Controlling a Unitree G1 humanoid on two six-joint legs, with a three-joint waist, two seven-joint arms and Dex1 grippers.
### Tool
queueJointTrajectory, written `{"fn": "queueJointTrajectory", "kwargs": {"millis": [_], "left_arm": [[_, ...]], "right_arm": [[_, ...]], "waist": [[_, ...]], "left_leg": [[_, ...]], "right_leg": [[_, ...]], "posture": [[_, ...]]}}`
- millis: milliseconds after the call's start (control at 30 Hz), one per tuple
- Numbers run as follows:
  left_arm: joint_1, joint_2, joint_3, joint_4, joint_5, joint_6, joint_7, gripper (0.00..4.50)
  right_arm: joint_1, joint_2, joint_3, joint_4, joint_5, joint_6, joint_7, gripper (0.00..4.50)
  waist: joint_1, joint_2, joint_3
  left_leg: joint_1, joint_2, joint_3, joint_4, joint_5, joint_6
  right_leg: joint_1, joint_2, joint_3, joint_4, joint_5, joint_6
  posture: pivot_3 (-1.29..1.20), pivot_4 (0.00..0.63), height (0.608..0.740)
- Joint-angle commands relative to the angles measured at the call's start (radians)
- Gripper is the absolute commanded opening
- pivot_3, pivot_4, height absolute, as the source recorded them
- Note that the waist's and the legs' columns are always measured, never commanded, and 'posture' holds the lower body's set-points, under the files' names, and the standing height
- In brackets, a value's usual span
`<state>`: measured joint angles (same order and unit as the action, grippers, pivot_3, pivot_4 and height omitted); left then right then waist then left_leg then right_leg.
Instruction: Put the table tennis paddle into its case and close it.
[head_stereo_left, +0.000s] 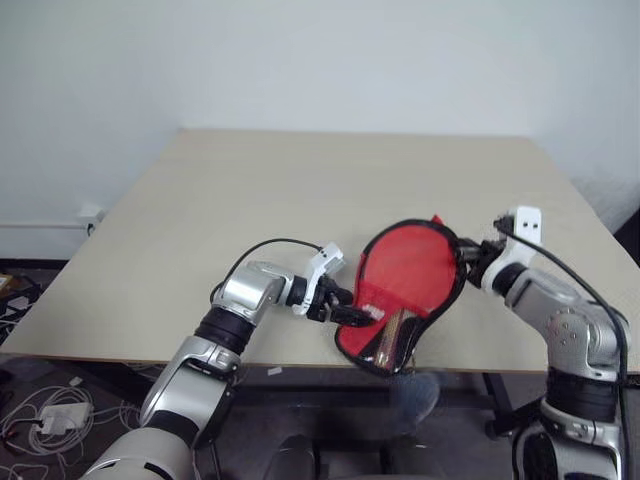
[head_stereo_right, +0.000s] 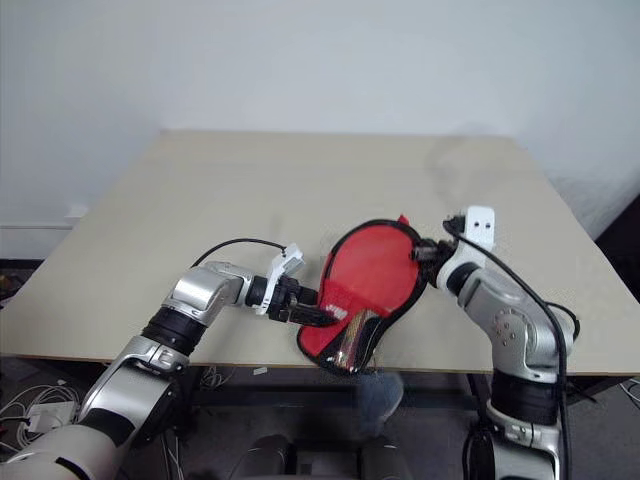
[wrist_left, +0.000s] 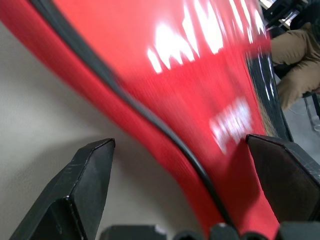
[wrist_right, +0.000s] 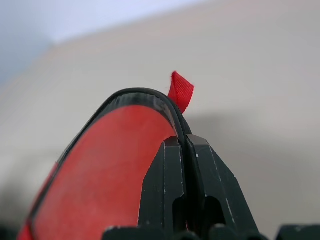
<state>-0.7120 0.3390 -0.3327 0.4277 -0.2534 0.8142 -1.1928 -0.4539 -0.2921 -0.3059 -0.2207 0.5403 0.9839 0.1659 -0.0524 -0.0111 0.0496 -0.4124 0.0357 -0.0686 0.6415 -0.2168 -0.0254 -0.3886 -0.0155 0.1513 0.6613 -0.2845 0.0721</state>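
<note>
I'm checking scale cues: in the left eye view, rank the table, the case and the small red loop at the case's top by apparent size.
1. table
2. case
3. red loop

bare lab, plain table (head_stereo_left: 200, 250), floor cables (head_stereo_left: 45, 415)

We see the case (head_stereo_left: 410, 268) as bright red with a black zipper rim, a small white logo and a red fabric tab (wrist_right: 181, 91) at its top. Inside it, the paddle's handle (head_stereo_left: 393, 333) shows light wood. Our gripper fingers (wrist_left: 85, 185) are black; the table (head_stereo_left: 250, 210) is pale beige.
</note>
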Motion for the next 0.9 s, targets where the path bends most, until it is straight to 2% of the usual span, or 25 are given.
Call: {"fn": "queueJointTrajectory", "kwargs": {"millis": [33, 267, 500, 700, 800, 900], "left_arm": [[0.009, -0.005, 0.010, -0.045, -0.014, 0.000, 0.008, 4.50], [0.064, 0.003, 0.024, -0.133, -0.035, 0.052, 0.034, 4.50], [0.084, 0.006, 0.060, -0.186, -0.073, 0.082, 0.057, 4.50], [0.091, 0.019, 0.072, -0.193, -0.088, 0.076, 0.071, 4.50], [0.089, 0.026, 0.077, -0.186, -0.091, 0.057, 0.079, 4.50], [0.067, 0.028, 0.093, -0.152, -0.094, 0.049, 0.084, 4.50]], "right_arm": [[-0.083, -0.006, -0.040, 0.062, -0.035, -0.093, -0.041, 0.02], [-0.248, 0.023, -0.027, 0.322, -0.094, -0.225, -0.094, 0.02], [-0.325, 0.062, 0.003, 0.571, -0.164, -0.357, -0.104, 0.02], [-0.318, 0.060, 0.068, 0.675, -0.221, -0.384, -0.051, 0.02], [-0.295, 0.076, 0.026, 0.673, -0.176, -0.376, -0.030, 0.02], [-0.270, 0.080, 0.016, 0.647, -0.179, -0.384, -0.034, 0.74]], "waist": [[0.000, 0.000, 0.000], [-0.005, 0.003, 0.000], [-0.022, 0.004, -0.001], [-0.045, 0.006, -0.001], [-0.054, 0.007, -0.001], [-0.056, 0.007, -0.001]], "left_leg": [[0.000, 0.000, 0.000, 0.000, 0.000, 0.000], [0.000, 0.000, 0.000, -0.001, 0.000, 0.000], [0.000, 0.000, 0.000, -0.001, 0.000, 0.000], [0.001, 0.000, -0.001, -0.002, 0.001, 0.000], [0.001, 0.000, -0.001, -0.002, 0.001, 0.000], [0.001, 0.000, -0.001, -0.003, 0.001, 0.001]], "right_leg": [[0.000, 0.000, 0.000, 0.000, 0.000, 0.000], [0.000, 0.000, 0.000, 0.000, 0.001, -0.001], [0.000, 0.000, 0.000, 0.000, 0.003, -0.004], [0.000, 0.000, 0.000, 0.001, 0.003, -0.004], [0.000, 0.000, 0.000, 0.001, 0.003, -0.004], [0.000, 0.000, 0.000, 0.001, 0.003, -0.004]], "posture": [[0.00, 0.000, 0.740], [0.00, 0.000, 0.740], [0.00, 0.000, 0.740], [0.00, 0.000, 0.740], [0.00, 0.000, 0.740], [0.00, 0.000, 0.740]]}}
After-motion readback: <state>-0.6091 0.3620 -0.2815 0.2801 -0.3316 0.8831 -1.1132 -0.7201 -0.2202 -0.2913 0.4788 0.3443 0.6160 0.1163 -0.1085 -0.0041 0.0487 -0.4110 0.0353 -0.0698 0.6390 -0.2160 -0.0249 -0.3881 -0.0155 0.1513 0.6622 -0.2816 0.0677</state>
